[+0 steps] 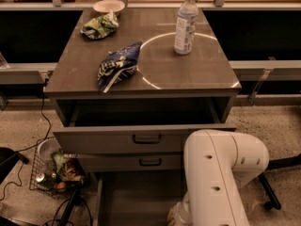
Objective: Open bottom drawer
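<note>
The grey cabinet [141, 86] has three drawers. The top drawer front [117, 142] with its dark bar handle [146, 139] stands pulled out a little. The middle drawer front [117, 163] sits below it. The bottom drawer [136, 197] is pulled far out and its grey inside shows; its front and handle are below the picture's edge. My white arm [221, 173] reaches down at the lower right. The gripper [178, 216] is at the bottom edge over the drawer's right part, mostly hidden by the arm.
On the cabinet top lie a water bottle [186, 22], a blue chip bag [117, 65], a green bag [99, 26] and a white bowl [109, 6]. A wire basket [54, 173] of rubbish and cables sit on the floor at left. A dark chair leg [270, 199] is at right.
</note>
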`<state>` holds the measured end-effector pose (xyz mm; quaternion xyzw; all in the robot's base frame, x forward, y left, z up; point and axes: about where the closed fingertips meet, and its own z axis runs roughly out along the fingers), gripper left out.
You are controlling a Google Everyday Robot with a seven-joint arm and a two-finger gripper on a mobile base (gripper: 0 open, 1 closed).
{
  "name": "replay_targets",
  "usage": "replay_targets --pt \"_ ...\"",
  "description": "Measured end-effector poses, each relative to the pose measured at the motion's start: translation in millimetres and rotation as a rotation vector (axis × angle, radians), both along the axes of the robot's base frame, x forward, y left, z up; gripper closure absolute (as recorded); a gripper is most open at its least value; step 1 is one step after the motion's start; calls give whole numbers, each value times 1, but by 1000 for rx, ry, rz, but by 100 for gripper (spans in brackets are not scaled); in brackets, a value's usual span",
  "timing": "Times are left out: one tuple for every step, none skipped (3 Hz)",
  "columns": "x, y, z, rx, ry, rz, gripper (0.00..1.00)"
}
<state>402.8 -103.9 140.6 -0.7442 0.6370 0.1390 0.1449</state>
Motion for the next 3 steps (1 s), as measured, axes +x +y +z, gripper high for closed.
replay_targets --pt "-1 1 -1 1 2 1 5" --pt "-2 1 -1 1 3 1 0" --pt "-2 1 -1 1 3 1 0"
